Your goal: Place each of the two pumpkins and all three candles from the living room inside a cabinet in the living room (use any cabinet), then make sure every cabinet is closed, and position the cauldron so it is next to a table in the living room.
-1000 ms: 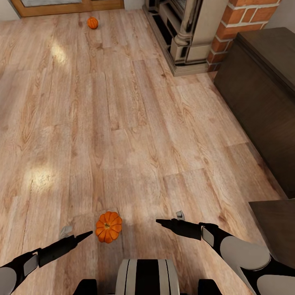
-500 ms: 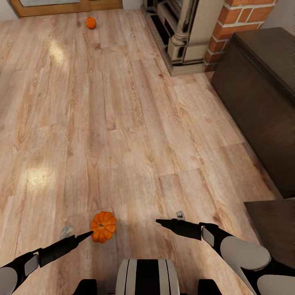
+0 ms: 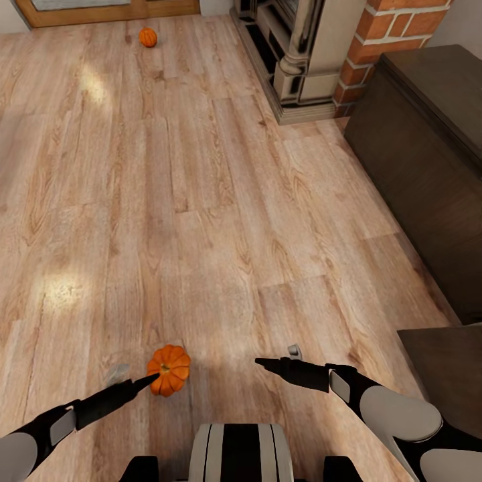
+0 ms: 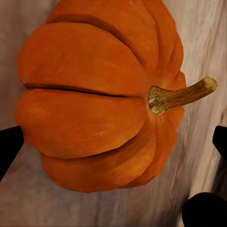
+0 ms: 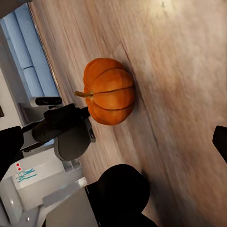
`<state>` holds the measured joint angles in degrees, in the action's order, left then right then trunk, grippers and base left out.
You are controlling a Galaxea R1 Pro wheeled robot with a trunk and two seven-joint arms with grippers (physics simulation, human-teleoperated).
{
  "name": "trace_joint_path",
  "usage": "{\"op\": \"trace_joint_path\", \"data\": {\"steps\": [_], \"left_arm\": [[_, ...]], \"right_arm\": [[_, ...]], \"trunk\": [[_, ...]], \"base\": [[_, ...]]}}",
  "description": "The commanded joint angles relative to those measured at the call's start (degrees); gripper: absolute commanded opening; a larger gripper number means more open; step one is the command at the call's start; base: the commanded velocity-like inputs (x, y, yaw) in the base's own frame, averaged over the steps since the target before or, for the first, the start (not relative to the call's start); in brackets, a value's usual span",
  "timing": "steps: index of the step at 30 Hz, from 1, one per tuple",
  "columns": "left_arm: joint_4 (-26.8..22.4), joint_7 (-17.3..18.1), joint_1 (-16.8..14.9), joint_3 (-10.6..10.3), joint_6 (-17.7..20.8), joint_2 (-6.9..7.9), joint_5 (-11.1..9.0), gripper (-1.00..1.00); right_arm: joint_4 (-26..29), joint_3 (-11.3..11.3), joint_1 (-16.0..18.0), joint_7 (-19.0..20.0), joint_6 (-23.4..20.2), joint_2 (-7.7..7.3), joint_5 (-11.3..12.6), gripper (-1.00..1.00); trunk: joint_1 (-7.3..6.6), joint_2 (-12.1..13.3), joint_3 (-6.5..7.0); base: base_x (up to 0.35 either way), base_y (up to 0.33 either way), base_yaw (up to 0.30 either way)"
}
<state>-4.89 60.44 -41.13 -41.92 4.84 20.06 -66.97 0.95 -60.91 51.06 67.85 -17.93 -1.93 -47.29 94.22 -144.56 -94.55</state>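
Observation:
A small orange pumpkin (image 3: 169,369) lies on the wooden floor just in front of me. My left gripper (image 3: 137,377) is right beside it, on its left, and stands open. In the left wrist view the pumpkin (image 4: 94,109) is very close between the two spread fingertips (image 4: 9,147), with a gap only on the right. My right gripper (image 3: 276,357) hovers open to the pumpkin's right, and its camera sees the pumpkin (image 5: 109,91) with the left arm (image 5: 66,130) beside it. A second pumpkin (image 3: 148,37) sits far off on the floor. The dark-brown cabinet (image 3: 422,154) stands along the right, shut.
A brick-and-stone fireplace (image 3: 301,53) stands at the back, left of the cabinet. Another dark flat surface (image 3: 448,375) juts in at the lower right, close to my right arm. Open wooden floor (image 3: 167,201) stretches ahead and to the left.
The view shifted a little at first, so the near pumpkin sits slightly further left in the picture. My left gripper has crept forward up to the pumpkin. The right arm has stayed put.

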Motion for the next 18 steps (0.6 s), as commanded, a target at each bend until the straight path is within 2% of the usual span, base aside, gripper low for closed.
{"op": "trace_joint_path", "data": {"steps": [1,18], "left_arm": [[-0.26,-0.16,-0.04,0.0,0.04,-0.01,0.0,1.0],[-0.78,-1.05,-1.23,0.16,0.17,0.39,0.0,1.0]], "right_arm": [[0.01,0.0,0.0,0.0,0.0,0.0,0.0,1.0],[0.02,0.0,0.0,-0.63,0.0,0.0,0.0,1.0]], "trunk": [[0.0,0.0,0.0],[0.0,0.0,0.0]], "base": [[0.0,0.0,0.0],[0.0,0.0,0.0]]}}
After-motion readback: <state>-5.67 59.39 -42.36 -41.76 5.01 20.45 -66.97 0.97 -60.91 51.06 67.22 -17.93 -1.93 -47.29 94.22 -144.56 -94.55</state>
